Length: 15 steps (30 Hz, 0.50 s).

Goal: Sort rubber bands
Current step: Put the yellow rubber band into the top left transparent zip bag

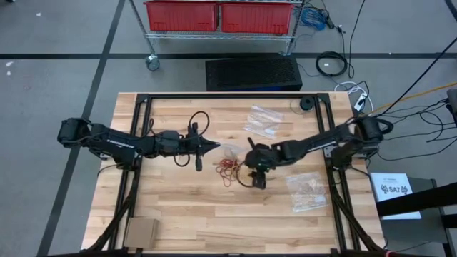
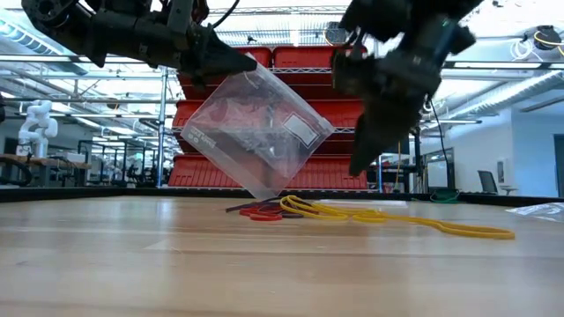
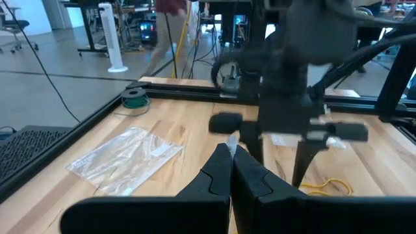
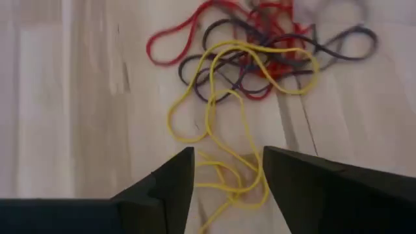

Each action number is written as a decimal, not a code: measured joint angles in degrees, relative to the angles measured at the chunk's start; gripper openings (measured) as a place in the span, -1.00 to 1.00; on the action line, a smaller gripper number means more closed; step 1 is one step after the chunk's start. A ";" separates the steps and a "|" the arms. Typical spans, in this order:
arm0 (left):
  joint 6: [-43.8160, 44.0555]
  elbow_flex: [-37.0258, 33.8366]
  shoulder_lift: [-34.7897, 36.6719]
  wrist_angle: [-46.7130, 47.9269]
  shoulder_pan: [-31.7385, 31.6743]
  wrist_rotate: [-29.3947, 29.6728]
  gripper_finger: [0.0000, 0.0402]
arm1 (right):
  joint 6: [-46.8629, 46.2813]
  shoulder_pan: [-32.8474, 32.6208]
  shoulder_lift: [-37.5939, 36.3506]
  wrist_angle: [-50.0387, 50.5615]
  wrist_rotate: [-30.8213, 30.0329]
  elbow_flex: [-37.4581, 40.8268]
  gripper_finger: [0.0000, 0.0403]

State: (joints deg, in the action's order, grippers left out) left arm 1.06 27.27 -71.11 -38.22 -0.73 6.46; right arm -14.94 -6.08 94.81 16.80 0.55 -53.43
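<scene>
A heap of rubber bands [image 1: 228, 168] lies at the table's middle: yellow loops [image 4: 221, 130], red ones [image 4: 266, 26] and dark ones [image 4: 338, 40]. My right gripper [image 4: 227, 175] hovers open just above the yellow loops, slanting down from the right [image 2: 361, 167]. My left gripper [image 1: 212, 146] is shut on a clear plastic bag [image 2: 256, 132], which hangs above the heap's left side. No bands show inside the bag. My left gripper pinches the clear bag's upper edge [image 2: 236, 77] between its two shut fingers, coming in about level from the table's left. The bag hangs tilted below the fingers. Its lowest corner [image 2: 264, 192] reaches down to the heap; whether it touches the table I cannot tell.
One clear bag lies toward the far edge. Another bag [image 1: 307, 191] with tan bands lies near the right edge. A brown cardboard piece [image 1: 141, 232] sits at the near left corner, a small black round thing [image 1: 307, 103] at the far right.
</scene>
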 joint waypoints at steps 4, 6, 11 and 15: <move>0.00 -0.02 0.00 0.23 0.00 -0.02 -1.00 | 6.54 0.48 4.79 -1.32 0.90 0.02 -0.17; -0.17 -0.02 0.00 0.20 0.00 -0.02 -1.00 | 7.31 0.77 6.83 -2.26 0.94 -0.05 -0.17; -0.35 -0.02 0.00 0.26 0.00 -0.04 -1.00 | 7.53 1.70 9.86 -1.73 0.47 -2.65 -0.20; -0.35 -0.02 0.00 0.49 0.00 -0.19 -1.00 | 8.41 2.18 10.51 -2.12 0.17 -3.88 -0.40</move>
State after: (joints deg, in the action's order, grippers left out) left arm 0.71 27.24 -71.12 -37.72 -0.73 6.27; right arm -6.53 -3.91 105.32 14.69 0.72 -57.31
